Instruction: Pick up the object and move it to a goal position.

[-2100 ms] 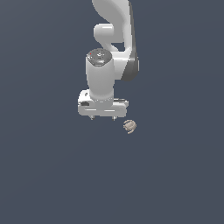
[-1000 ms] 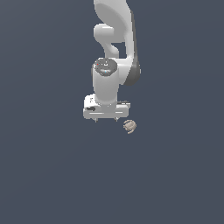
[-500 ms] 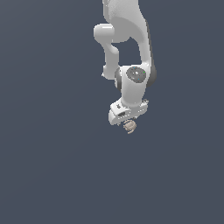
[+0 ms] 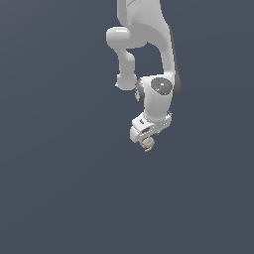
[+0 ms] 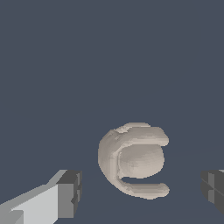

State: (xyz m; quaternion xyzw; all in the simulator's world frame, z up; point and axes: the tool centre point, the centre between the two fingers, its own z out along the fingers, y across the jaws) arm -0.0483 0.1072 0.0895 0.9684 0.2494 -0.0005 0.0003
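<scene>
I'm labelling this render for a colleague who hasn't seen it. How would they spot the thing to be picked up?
Follow the white arm down to its end effector. Directly beneath it sits a small lumpy tan ball, between the open dark-tipped fingers. It is the only tan, grooved thing on the plain grey floor.

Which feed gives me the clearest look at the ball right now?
The wrist view: the ball looks large, grooves visible, sitting between the open gripper fingertips. In the exterior view the ball is tiny and partly hidden under the gripper.

Lumpy, grooved tan ball (image 5: pixel 133 159) lies on the dark floor.
</scene>
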